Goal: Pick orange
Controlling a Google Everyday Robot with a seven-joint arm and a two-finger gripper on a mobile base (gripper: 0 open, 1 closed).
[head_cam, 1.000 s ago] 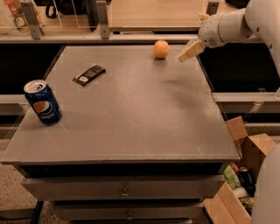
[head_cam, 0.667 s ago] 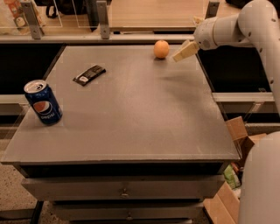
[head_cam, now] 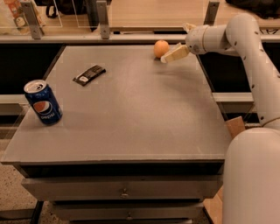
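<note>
Camera view, looking down across a grey table [head_cam: 131, 127] toward its far edge. Near that far edge, right of centre, the orange [head_cam: 161, 48], small and round, resting on the tabletop. Just to its right, the gripper [head_cam: 171, 55], pale beige, angled down and to the left, tip close beside the lower right side of the fruit; touching or just apart, impossible to tell. State of the claw: wide open. Behind the gripper, a white arm [head_cam: 227, 37], reaching in from the right over the table's far right corner, then bending down along the right edge of the frame toward the robot's white body [head_cam: 251, 175] at lower right.

On the left side of the table, nearer the front, a blue Pepsi can [head_cam: 43, 102], upright, silver top showing, well apart from the orange. Between can and orange, toward the far left, a flat black packet [head_cam: 89, 74], lying at a slant on the tabletop.

Under the tabletop, grey drawers [head_cam: 124, 187] with small knobs. Beyond the table, a wooden counter [head_cam: 153, 13] behind a rail with metal posts [head_cam: 103, 19]. At right, between table and robot, a piece of brown cardboard [head_cam: 236, 127].
</note>
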